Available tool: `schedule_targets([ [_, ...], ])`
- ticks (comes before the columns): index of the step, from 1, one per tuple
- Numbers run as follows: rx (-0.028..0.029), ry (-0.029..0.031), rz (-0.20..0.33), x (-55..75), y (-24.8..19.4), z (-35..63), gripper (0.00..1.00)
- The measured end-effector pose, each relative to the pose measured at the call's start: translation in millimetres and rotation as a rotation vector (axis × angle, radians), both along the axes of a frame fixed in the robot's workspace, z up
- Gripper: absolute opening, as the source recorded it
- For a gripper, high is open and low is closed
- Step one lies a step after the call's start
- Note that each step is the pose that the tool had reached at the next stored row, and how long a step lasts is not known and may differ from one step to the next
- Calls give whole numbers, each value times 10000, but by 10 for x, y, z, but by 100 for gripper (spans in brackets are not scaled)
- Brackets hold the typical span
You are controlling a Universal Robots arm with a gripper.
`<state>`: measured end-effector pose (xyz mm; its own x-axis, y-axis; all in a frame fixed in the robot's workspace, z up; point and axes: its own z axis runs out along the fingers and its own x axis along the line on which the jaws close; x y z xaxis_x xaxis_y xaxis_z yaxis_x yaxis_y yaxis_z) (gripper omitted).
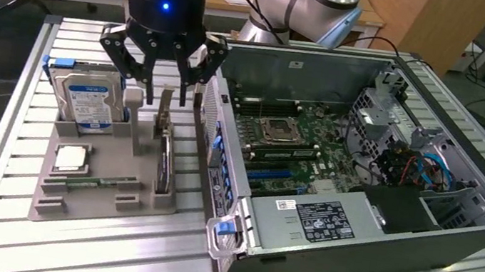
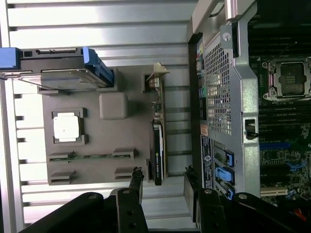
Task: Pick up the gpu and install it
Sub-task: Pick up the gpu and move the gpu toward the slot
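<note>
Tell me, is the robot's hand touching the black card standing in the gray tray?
Apart. In the wrist view the hand is open, and the gpu card sits between its fingers with a clear gap on each side.

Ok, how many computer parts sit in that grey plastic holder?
4: blue-labelled silver hard drive standing at one end, square silver processor flat beside it, slim green memory stick beyond that, thin black gpu on edge nearest the open case.

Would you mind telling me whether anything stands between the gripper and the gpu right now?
Nothing visible does: the open gripper hangs directly over the gpu, which stands on edge in the grey holder beside the computer case.
</note>
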<state>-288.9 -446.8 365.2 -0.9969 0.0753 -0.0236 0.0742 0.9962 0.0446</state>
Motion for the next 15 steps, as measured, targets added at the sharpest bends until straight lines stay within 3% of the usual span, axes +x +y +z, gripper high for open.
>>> schedule_targets([
  [15,2,-2,0,0,0,-26,47],
])
